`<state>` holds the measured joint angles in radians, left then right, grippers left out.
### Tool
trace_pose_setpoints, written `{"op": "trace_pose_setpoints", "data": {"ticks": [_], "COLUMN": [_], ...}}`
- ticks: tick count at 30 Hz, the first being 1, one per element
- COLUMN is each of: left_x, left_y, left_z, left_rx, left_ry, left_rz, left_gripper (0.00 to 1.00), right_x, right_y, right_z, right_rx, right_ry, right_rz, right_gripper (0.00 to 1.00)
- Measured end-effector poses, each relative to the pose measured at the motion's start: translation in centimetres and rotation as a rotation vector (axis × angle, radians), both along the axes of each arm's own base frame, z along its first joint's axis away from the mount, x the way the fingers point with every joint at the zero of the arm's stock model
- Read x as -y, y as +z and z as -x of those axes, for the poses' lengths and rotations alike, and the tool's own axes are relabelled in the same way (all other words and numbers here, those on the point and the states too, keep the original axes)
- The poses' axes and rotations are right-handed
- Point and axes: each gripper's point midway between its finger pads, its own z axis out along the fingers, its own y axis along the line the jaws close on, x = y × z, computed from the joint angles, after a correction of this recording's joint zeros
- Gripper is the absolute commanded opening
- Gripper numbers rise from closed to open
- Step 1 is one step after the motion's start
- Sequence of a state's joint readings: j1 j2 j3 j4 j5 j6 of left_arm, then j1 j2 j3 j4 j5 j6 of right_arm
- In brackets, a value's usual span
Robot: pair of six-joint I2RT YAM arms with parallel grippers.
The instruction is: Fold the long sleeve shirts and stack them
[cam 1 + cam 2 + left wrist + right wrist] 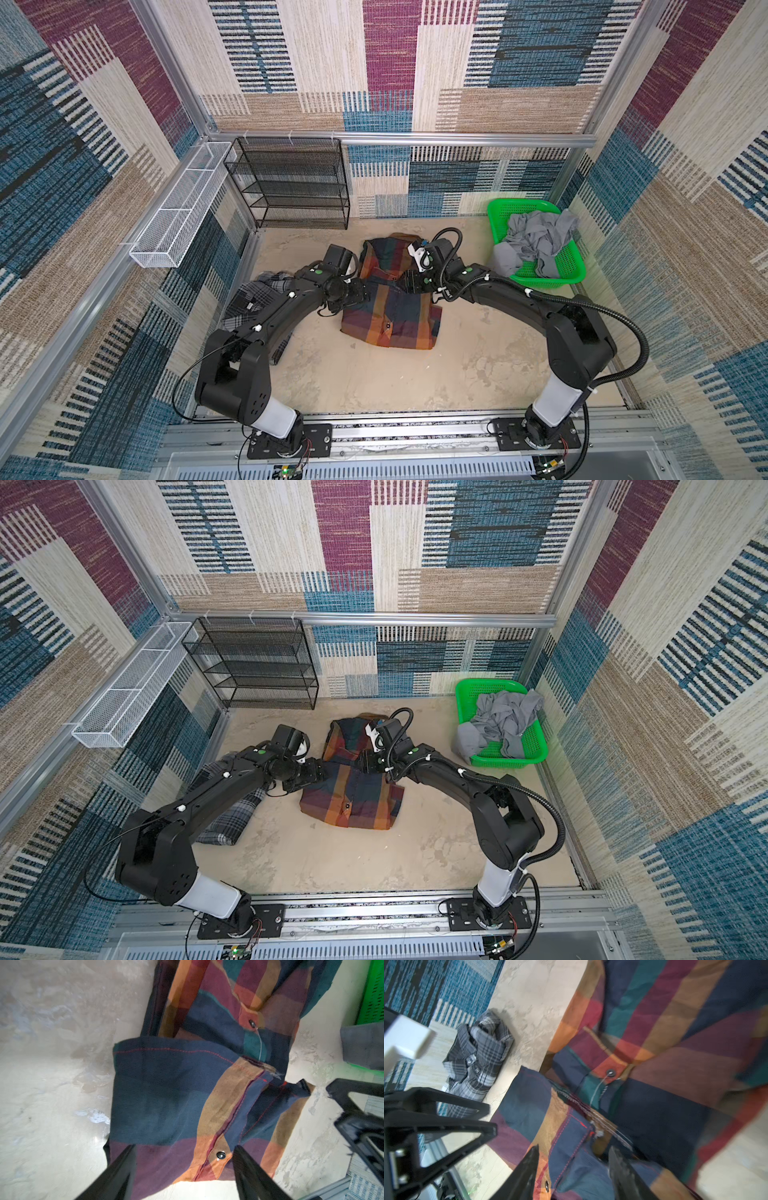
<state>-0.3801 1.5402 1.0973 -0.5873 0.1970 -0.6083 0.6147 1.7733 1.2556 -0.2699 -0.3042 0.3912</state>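
Counter (374, 374) holds the navy-orange shirt (390, 320), long axis front-to-back, between spread left gripper (182, 1147) and spread right gripper (573, 1149).

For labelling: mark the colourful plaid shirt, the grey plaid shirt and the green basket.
colourful plaid shirt (390, 320), in a top view, on its folded lower body.
grey plaid shirt (477, 1059), right wrist view, on its buttoned middle.
green basket (519, 204), in a top view, on its far rim.

Tabletop (374, 382) lies open in front of the navy-orange shirt (390, 316); green basket (573, 266) and black rack (291, 183) block the far corners.
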Motion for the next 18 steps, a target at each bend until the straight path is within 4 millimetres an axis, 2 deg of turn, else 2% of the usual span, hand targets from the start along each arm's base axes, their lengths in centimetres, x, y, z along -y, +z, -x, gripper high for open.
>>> {"op": "trace_pose_setpoints", "data": {"ticks": [5,9,14,16,18], "left_x": [0.2,0.2,1.0,1.2,1.1], "left_y": [-4.5,-7.5,-7.5,-7.3,-7.3], "left_z": [1.9,3.0,3.4,4.9,7.2], "left_rx": [-0.085,-0.145,-0.081,-0.076,-0.086], "left_ry": [0.040,0.063,0.068,0.063,0.057], "left_rz": [0.042,0.059,0.111,0.117,0.120], "left_gripper": [0.74,0.74,0.74,0.74,0.75], "right_x": [-1.7,-1.4,-2.2,-2.6,-3.1], "right_y": [-4.7,-9.7,-10.1,-10.2,-10.5], "right_z": [0.1,-0.2,-0.7,0.3,2.4], "right_rx": [-0.061,-0.127,-0.093,-0.087,-0.091], "right_ry": [0.046,0.040,0.056,0.074,0.114], "right_rz": [0.039,0.106,0.084,0.084,0.096], "right_gripper": [0.52,0.50,0.48,0.49,0.49]}}
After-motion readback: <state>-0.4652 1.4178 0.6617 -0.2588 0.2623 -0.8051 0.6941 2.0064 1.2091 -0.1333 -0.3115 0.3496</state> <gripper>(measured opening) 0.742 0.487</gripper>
